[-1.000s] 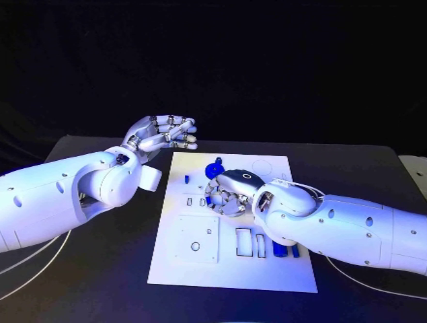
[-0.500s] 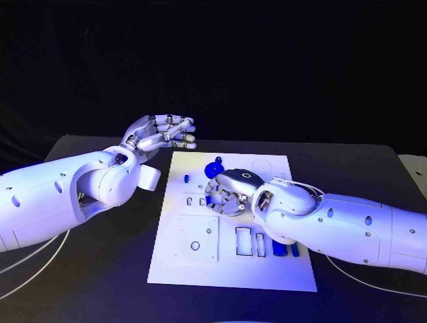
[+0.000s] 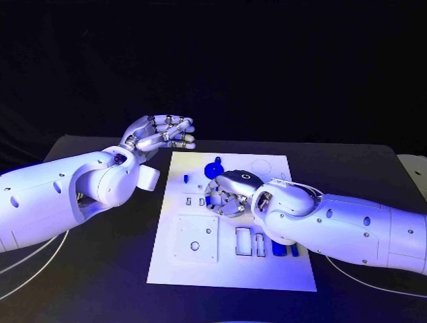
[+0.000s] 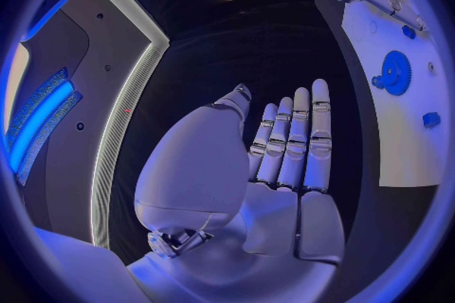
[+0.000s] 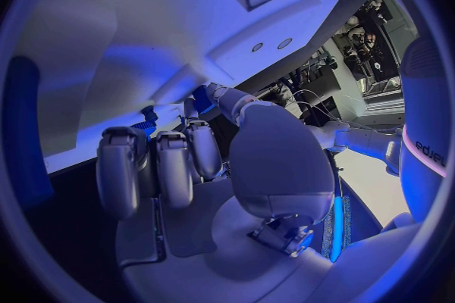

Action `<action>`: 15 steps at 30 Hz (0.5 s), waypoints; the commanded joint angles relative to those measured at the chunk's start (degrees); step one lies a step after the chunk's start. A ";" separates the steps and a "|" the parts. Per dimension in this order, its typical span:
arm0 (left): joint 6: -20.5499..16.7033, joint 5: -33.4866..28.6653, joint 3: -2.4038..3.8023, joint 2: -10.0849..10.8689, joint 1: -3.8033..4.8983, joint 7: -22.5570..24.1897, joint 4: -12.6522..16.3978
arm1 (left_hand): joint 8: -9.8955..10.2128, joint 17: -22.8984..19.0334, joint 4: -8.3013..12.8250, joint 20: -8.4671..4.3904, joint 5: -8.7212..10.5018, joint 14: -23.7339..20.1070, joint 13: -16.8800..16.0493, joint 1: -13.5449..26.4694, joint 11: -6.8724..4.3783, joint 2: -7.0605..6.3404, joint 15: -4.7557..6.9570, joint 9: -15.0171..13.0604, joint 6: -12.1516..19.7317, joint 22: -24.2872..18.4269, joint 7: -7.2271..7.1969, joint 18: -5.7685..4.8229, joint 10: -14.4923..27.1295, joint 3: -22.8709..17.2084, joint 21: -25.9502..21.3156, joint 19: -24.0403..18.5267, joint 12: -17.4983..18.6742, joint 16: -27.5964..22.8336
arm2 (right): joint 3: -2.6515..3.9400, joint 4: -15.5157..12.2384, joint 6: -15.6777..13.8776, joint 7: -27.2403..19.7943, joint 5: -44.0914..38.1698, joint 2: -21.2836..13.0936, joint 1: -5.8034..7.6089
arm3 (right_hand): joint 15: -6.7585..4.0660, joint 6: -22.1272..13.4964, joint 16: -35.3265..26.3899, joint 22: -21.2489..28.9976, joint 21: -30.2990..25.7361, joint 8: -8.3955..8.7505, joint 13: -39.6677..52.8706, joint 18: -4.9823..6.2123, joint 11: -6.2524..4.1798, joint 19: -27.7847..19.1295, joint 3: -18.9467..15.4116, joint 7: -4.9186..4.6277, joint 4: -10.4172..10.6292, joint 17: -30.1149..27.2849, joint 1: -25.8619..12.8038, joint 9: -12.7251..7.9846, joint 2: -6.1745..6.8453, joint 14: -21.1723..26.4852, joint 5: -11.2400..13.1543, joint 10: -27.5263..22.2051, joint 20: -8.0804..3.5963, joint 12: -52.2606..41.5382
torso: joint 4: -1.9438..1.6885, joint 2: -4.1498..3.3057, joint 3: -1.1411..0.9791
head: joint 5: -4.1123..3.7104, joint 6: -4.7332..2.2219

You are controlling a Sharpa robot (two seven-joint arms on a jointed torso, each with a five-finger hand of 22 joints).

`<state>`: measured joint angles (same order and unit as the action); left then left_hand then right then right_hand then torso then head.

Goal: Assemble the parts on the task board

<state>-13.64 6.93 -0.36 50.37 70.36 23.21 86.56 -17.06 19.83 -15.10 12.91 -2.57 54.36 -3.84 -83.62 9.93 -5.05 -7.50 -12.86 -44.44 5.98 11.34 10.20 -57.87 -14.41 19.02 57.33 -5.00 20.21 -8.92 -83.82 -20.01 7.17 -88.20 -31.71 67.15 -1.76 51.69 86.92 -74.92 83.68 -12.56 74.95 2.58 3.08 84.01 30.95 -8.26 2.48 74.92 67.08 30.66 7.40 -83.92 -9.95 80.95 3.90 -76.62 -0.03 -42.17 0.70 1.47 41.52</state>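
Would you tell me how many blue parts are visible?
5: a gear at the far end, one beside it, one by the right hand, two near; others may hide.

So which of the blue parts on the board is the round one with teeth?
The blue gear at the far end of the white board, just beyond the right hand. The blue pieces at the near end are straight bars.

Only one piece of writing shows: in the right wrist view, dark letters stand on a white curved cover [image 5: 428, 154] just beside the right robot hand [image 5: 189, 167]. They are turned upside down and cannot be read with certainty.
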 commanded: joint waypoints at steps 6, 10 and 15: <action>0.97 -0.20 0.03 -0.02 0.03 0.29 0.05 | 0.20 0.05 0.01 0.04 -0.32 -0.41 -0.08 -0.74 0.00 0.02 0.14 0.09 -0.20 -0.05 1.21 0.30 -0.22 -0.26 -0.24 0.23 0.18 -0.17 | -0.14 -0.03 1.56 1.02 -0.91 0.17 -0.16 | 0.82 -1.72 -0.05 -6.74 -0.40 1.35 1.35 -0.49 0.47 2.54 -0.66 -0.42 0.54 6.82 -0.55 -0.34 1.05 -4.33 1.28 -0.74 0.82 0.91 | -0.04 -0.04 -0.02 | -0.03 0.07; 0.98 -0.20 0.03 0.00 0.03 0.28 0.01 | 0.20 0.05 0.01 0.04 -0.32 -0.41 -0.08 -0.74 0.00 0.02 0.14 0.09 -0.20 -0.05 1.21 0.30 -0.22 -0.26 -0.24 0.23 0.18 -0.17 | -0.14 -0.06 1.32 1.04 -0.94 0.19 -0.16 | 1.14 -2.90 -0.05 -6.66 -0.51 2.20 0.70 -0.46 0.83 2.49 -1.13 -0.78 0.83 6.87 -0.79 -0.52 1.51 -4.33 2.45 -1.38 1.13 1.65 | -0.05 0.00 0.01 | -0.08 0.08; 0.98 -0.20 0.02 0.04 0.03 0.25 -0.01 | 0.20 0.05 0.01 0.04 -0.32 -0.41 -0.08 -0.74 0.00 0.02 0.14 0.09 -0.20 -0.05 1.21 0.30 -0.22 -0.26 -0.24 0.23 0.18 -0.17 | -0.14 -0.12 0.97 1.04 -1.00 0.07 -0.16 | 1.46 -4.40 -0.07 -6.53 -0.69 3.19 0.13 -0.42 1.16 2.41 -2.32 -1.09 1.40 6.88 -1.23 -0.65 2.26 -4.31 3.64 -1.96 1.46 2.27 | 0.00 -0.04 0.00 | 0.00 0.05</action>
<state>-13.61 6.92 -0.36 50.46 70.36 23.14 86.48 -17.06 19.82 -15.10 12.91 -2.57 54.36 -3.84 -83.61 9.94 -5.05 -7.50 -12.86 -44.44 5.98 11.34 10.19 -57.86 -14.41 19.02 57.33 -5.00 20.21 -8.96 -83.93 -19.90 7.50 -88.34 -31.60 67.12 -0.71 47.79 86.92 -74.91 83.20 -9.66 74.94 2.60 4.21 84.00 28.97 -9.30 3.95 74.91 66.01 30.06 9.15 -84.12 -6.63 79.42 5.01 -74.63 -0.05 -42.19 0.70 1.42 41.59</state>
